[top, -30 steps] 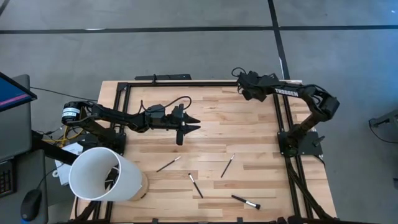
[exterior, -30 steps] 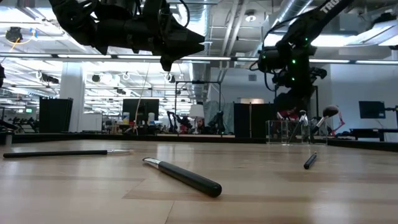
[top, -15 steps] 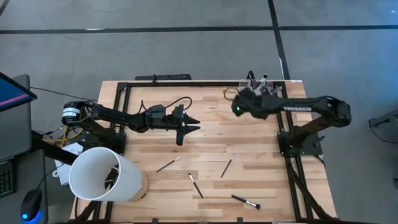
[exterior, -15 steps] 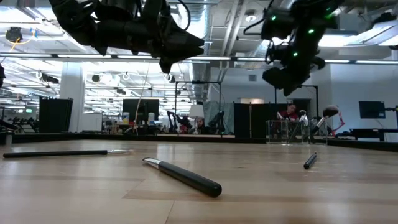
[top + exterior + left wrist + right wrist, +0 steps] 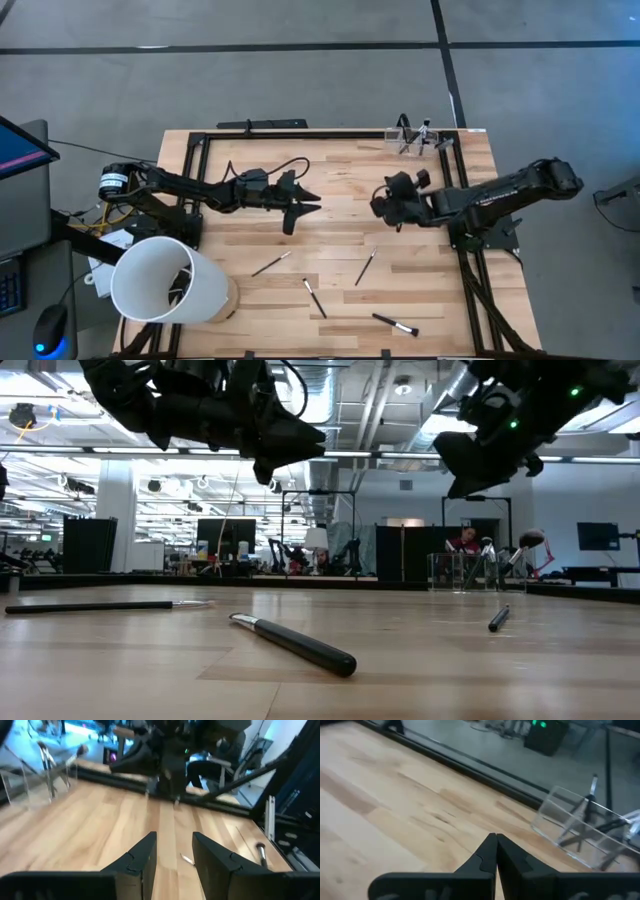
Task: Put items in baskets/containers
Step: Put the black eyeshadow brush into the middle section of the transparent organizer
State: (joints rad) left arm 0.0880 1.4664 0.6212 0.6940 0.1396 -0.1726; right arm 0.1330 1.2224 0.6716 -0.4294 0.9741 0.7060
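Your right tool [image 5: 384, 206] is clenched shut w/ nothing in it, mid-tabletop [image 5: 340, 170], likely heading for the four loose makeup brushes [image 5: 366, 266] near the front edge. Clear holder [image 5: 413, 140] sits at far right corner — already has brushes. Left tool [image 5: 310, 200] hangs half-parted, holding nothing.

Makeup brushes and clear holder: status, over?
Left gripper open, empty, mid-table. Right gripper shut, empty. Four dark slim makeup brushes loose on wooden table; clear plastic holder at far edge, some inside. Nothing in the way.
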